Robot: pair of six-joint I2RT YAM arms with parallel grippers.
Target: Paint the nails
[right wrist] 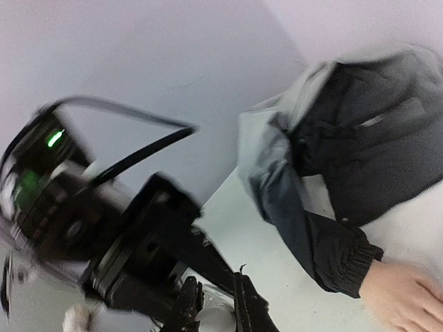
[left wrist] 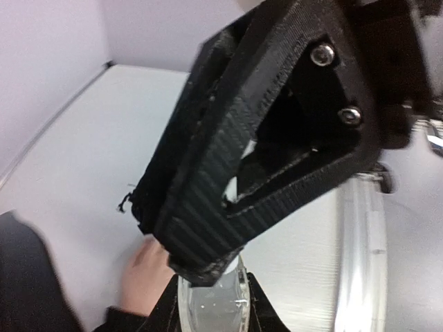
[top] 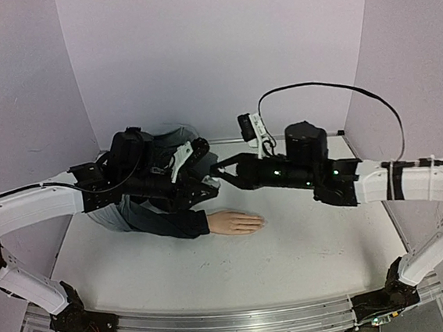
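Note:
The pale mannequin hand (top: 236, 222) lies flat on the white table, its dark navy-and-grey sleeve (top: 168, 218) running back left. Its nails at the fingertips (top: 260, 223) are too small to make out. My left gripper (top: 206, 185) is shut on a small clear bottle (left wrist: 211, 304), held above and behind the hand. My right gripper (top: 217, 171) meets it from the right and is shut on the bottle's white cap (right wrist: 216, 319). In the right wrist view the hand (right wrist: 405, 294) and cuff (right wrist: 342, 259) lie at the lower right. The left wrist view shows the hand (left wrist: 145, 273) left of the bottle.
The jacket's body (top: 164, 140) is bunched at the back left under my left arm. Purple walls close the table at the back and both sides. A metal rail (top: 221, 323) runs along the near edge. A black cable (top: 332, 89) loops above my right arm.

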